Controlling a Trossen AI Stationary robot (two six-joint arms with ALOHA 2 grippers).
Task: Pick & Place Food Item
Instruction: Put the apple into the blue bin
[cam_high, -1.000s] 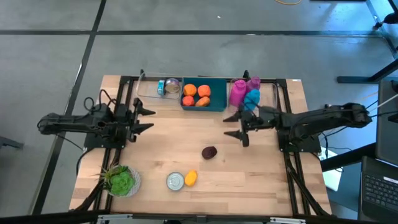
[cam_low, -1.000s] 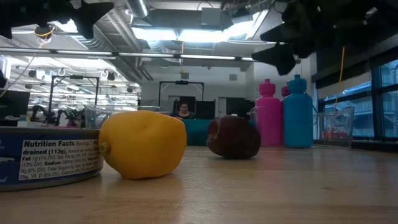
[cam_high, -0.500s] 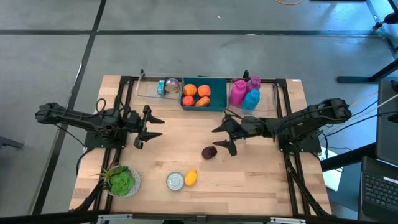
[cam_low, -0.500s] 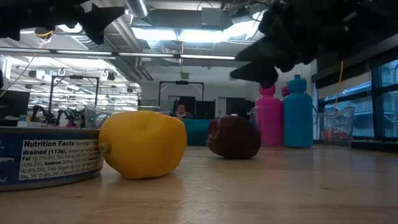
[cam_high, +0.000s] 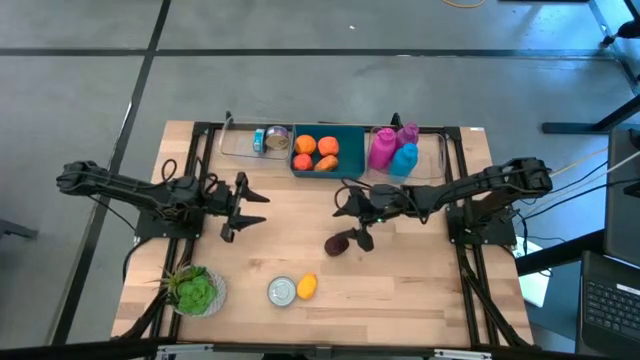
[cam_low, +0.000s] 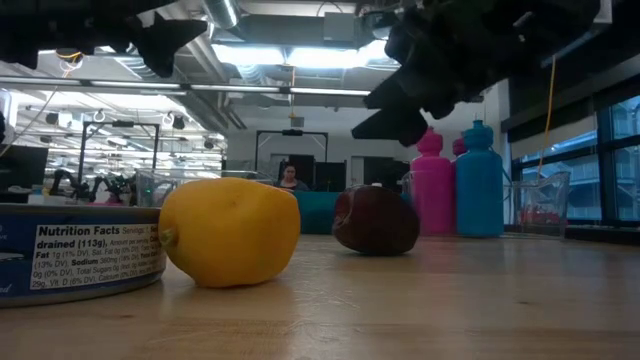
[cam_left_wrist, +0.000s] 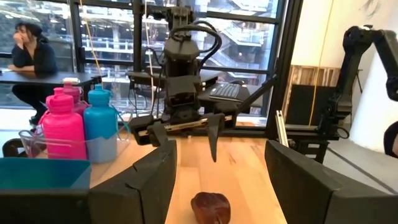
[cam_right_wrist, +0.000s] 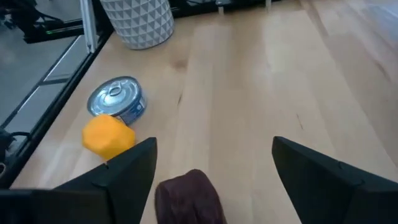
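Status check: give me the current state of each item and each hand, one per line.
Right hand: open, above the plum, holding nothing.
Left hand: open, empty, over bare table.
Plum: loose on the table.
Lemon: on the table, beside the can.
Can: upright, sealed.
Bin: holds four orange fruits.

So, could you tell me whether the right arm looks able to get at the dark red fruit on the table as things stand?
Probably yes. The right gripper hangs open just above the dark red fruit, which lies alone on bare table; the yellow fruit and can sit well clear.
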